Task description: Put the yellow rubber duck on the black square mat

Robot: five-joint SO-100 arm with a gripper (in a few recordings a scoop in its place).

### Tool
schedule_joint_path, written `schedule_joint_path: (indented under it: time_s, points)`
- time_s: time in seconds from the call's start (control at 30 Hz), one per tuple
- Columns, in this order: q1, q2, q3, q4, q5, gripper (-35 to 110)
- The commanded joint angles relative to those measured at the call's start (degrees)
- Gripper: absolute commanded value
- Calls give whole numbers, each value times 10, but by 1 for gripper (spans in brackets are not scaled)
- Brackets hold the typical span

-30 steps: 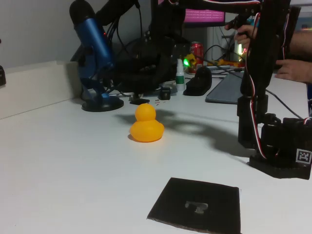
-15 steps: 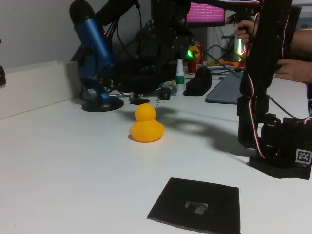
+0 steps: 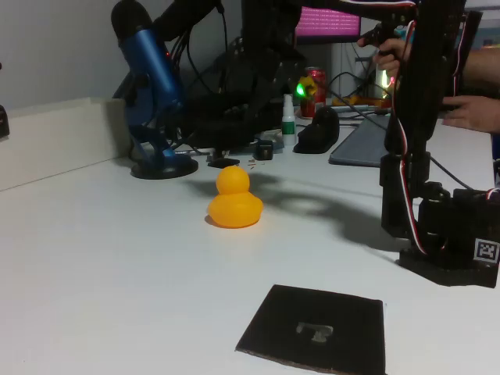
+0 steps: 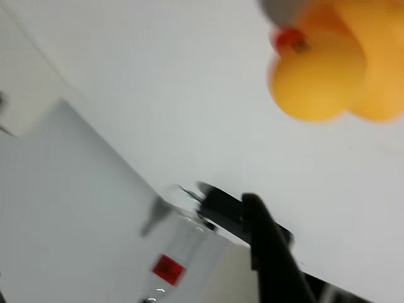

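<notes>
1. In the fixed view we see the yellow rubber duck (image 3: pixel 234 202) sitting upright on the white table (image 3: pixel 101 266), apart from everything around it.
2. The black square mat (image 3: pixel 316 329) lies flat on the table nearer the camera and to the right of the duck, well apart from it, with a pale grey mark at its centre.
3. The black arm (image 3: pixel 414 133) rises from its base at the right of the fixed view and reaches over toward the dark clutter above and behind the duck.
4. We cannot pick out the claw there, so we cannot tell whether it is open or closed.
5. A blue microphone (image 3: pixel 152 78) stands on the table left of and behind the duck.
6. In the wrist view the duck (image 4: pixel 334 60) shows blurred at the top right, its orange beak (image 4: pixel 287 40) pointing left, and one dark finger (image 4: pixel 271 252) rises from the lower edge, well apart from it.
</notes>
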Motion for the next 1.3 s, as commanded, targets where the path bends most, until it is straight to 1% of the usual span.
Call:
schedule_joint_path:
  time_s: [0.0,0.27,0.43,0.87,1.07,1.27]
  points:
    - [-34,21,11,3,-5,46]
    - [-40,21,59,6,-7,46]
    - [-40,21,48,65,-7,46]
    - [-38,8,-56,193,-2,46]
    - [-38,-47,-57,220,-5,46]
    - [-39,-52,-54,220,-5,46]
